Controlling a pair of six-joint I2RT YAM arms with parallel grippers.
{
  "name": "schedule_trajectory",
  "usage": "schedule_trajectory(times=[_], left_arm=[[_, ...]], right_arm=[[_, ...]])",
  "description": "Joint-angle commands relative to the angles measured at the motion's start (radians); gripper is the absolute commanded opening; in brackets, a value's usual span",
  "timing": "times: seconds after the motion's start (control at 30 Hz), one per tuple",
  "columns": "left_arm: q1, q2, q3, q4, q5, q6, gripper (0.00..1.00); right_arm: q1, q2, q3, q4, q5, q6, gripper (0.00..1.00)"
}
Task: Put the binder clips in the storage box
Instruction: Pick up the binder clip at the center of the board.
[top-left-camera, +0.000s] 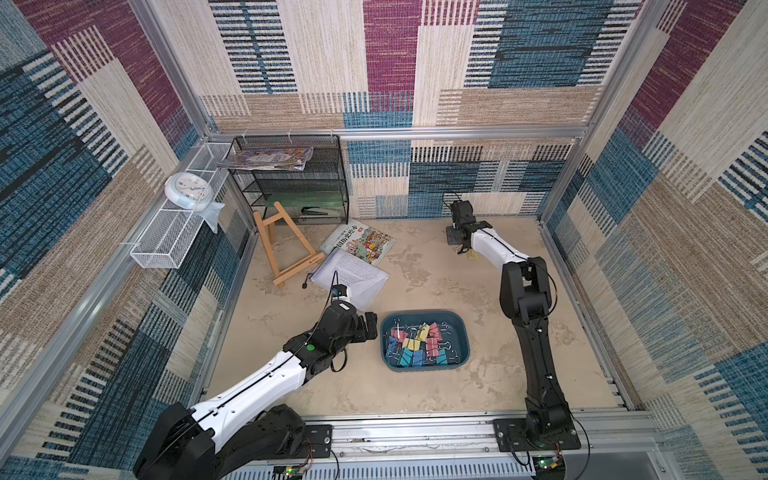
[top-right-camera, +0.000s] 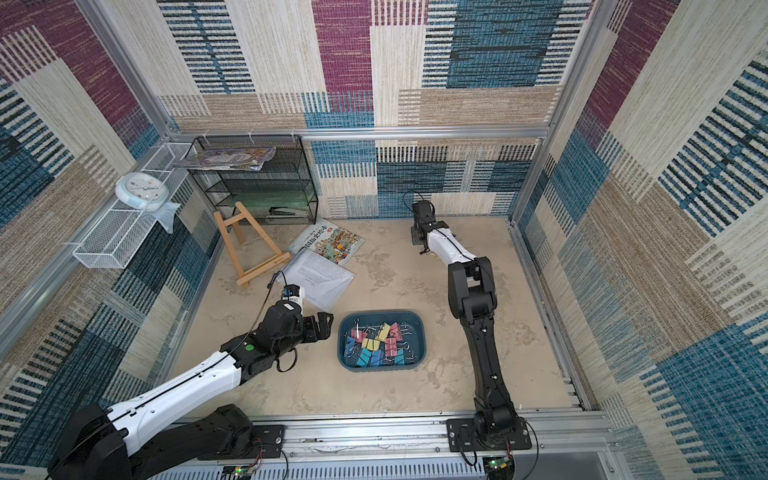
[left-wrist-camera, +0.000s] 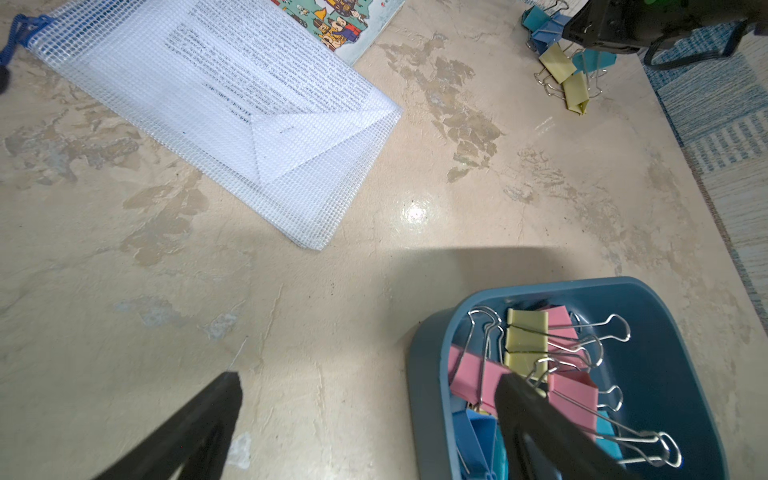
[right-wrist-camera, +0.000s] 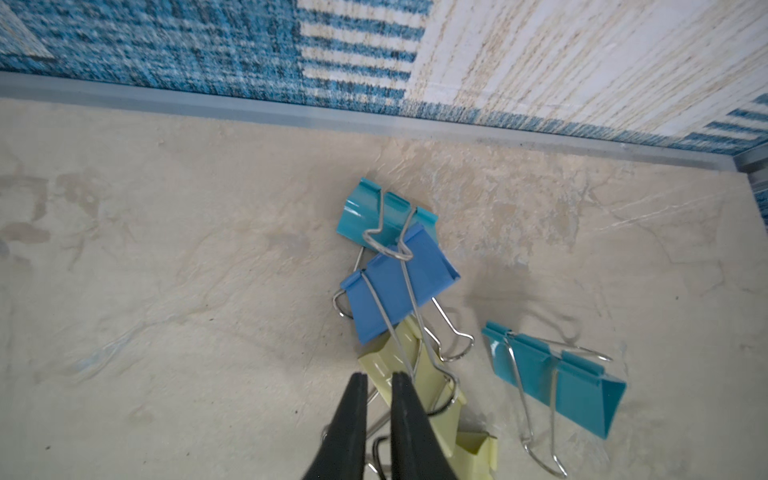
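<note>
at the right end effector (right-wrist-camera: 379, 380) lie 5 binder clips (right-wrist-camera: 399, 286).

Most binder clips (top-left-camera: 417, 345) lie in the storage box (top-left-camera: 422, 314), midway along the tabletop's (top-left-camera: 415, 395) front half. A few loose clips (right-wrist-camera: 399, 286) lie near the far right corner. Behind and left of the box lies a mesh pouch (top-left-camera: 353, 276), a book (top-left-camera: 361, 245) just behind it, an easel (top-left-camera: 286, 253) to their left, and a shelf rack (top-left-camera: 299, 183) in the far left corner.

My fingers (right-wrist-camera: 353, 415) are black. I see pale yellow clips (right-wrist-camera: 428, 374), one blue clip (right-wrist-camera: 399, 286), two teal clips (right-wrist-camera: 557, 382); the storage box (top-left-camera: 424, 368) is dark teal-blue.
</note>
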Motion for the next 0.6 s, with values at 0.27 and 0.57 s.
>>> schedule_trajectory(times=[0.27,0.57], left_arm=[[0.002,0.005,0.011,0.023,0.0,0.003,0.99],[0.002,0.01,0.009,0.031,0.003,0.003,0.99]], right_arm=[[0.014,0.017,0.003,-0.021,0.104,-0.056,0.17],[0.021,0.042,0.007,-0.037,0.152,-0.074,0.17]])
